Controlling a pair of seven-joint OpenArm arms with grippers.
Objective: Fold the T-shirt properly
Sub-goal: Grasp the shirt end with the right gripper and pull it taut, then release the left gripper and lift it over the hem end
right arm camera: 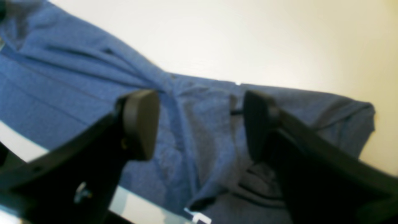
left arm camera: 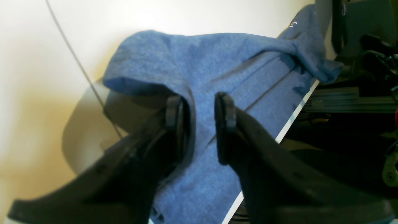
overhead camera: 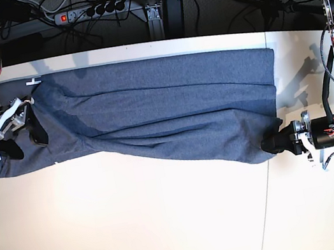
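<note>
The blue-grey T-shirt (overhead camera: 162, 100) lies in a long band across the white table (overhead camera: 138, 220), with creases along its near edge. My left gripper (overhead camera: 272, 143) is at the shirt's near right corner. In the left wrist view its fingers (left arm camera: 225, 112) close on a raised fold of the T-shirt (left arm camera: 202, 62), which casts a shadow on the table. My right gripper (overhead camera: 25, 138) hovers over the shirt's left end. In the right wrist view the right gripper (right arm camera: 199, 124) stands wide open above the rumpled T-shirt (right arm camera: 202, 105), holding nothing.
A power strip (overhead camera: 92, 10) and tangled cables lie behind the table's far edge. A thin cable (left arm camera: 77, 62) runs over the tabletop beside the left arm. The shirt's far side lies along the table's back edge (left arm camera: 295, 115).
</note>
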